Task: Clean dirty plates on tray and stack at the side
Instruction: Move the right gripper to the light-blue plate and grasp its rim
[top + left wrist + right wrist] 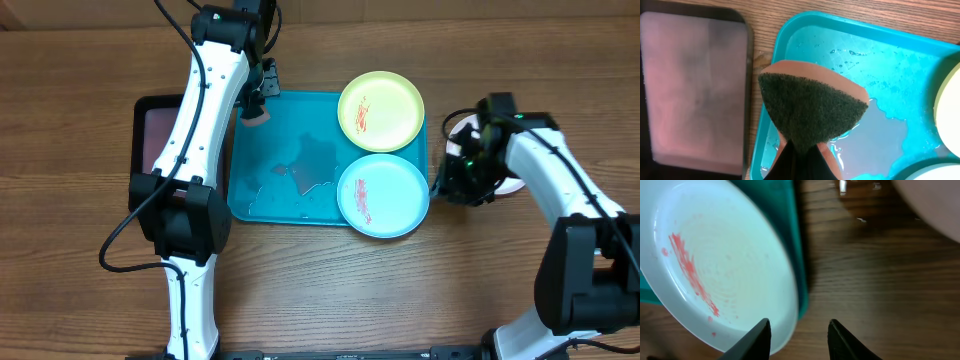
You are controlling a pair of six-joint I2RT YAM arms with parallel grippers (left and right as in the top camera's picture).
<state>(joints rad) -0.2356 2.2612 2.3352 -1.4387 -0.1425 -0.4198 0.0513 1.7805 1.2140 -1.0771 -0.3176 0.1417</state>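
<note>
Table (pixel 70 300): one, wood-grain top, medium brown, grain running left to right, reaching all four edges of the overhead view. Darker streaks and knots throughout. Light: even, from above; soft, short shadows on the wood.

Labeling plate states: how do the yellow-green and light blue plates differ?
Colour: the yellow-green plate versus the light blue plate. Position: the yellow-green plate sits at the tray's far right corner, the light blue plate at its near right corner. Both are round, similar in size, smeared red-orange left of centre, and overhang the rim.
</note>
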